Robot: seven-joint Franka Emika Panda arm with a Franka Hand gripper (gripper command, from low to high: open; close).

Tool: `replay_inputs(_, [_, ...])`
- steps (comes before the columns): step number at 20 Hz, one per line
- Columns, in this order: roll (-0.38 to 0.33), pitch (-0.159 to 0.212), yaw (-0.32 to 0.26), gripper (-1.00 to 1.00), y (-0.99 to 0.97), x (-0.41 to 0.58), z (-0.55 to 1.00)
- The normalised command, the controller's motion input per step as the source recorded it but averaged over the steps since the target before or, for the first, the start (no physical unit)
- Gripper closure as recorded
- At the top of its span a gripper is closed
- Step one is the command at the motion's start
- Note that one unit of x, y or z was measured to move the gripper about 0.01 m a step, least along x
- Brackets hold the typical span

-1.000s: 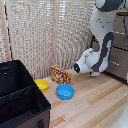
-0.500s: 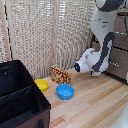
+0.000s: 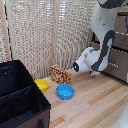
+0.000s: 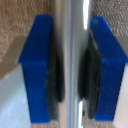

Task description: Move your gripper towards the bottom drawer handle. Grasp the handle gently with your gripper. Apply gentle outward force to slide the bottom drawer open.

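Observation:
In the wrist view my gripper (image 4: 71,70) has its two dark blue fingers (image 4: 37,70) on either side of the bottom drawer handle (image 4: 71,25), a thin silver bar. The dark pads press against the bar on both sides. In the exterior view the white-and-grey arm (image 3: 102,47) reaches down to the dark brown dresser at that view's right edge. The wrist hides the claw and the handle there. The bottom drawer (image 3: 118,64) shows as a dark brown front behind the arm, and I cannot tell how far out it stands.
A big black fabric box (image 3: 20,95) fills the exterior view's lower left. A yellow bowl (image 3: 41,85), a blue bowl (image 3: 65,91) and a red-and-yellow carton (image 3: 60,75) sit on the wooden floor (image 3: 95,105). A slatted screen (image 3: 45,35) stands behind.

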Motion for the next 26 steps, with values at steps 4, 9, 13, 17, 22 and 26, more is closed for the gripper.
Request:
replay_inputs(4, [-0.008,0.0,-0.082,1.0,0.94,0.211,-0.3])
replay_inputs(9, [-0.015,0.0,-0.059,1.0,0.96,0.247,-0.38])
replay_inputs(13, [-0.002,0.036,-0.012,1.0,0.99,0.324,-0.46])
replay_inputs(17, [0.0,0.079,0.0,1.0,1.0,0.279,-0.44])
replay_inputs(22, [-0.001,0.091,0.014,1.0,1.0,0.147,-0.49])
replay_inputs(26, [-0.007,0.087,0.014,1.0,1.0,0.156,-0.56])
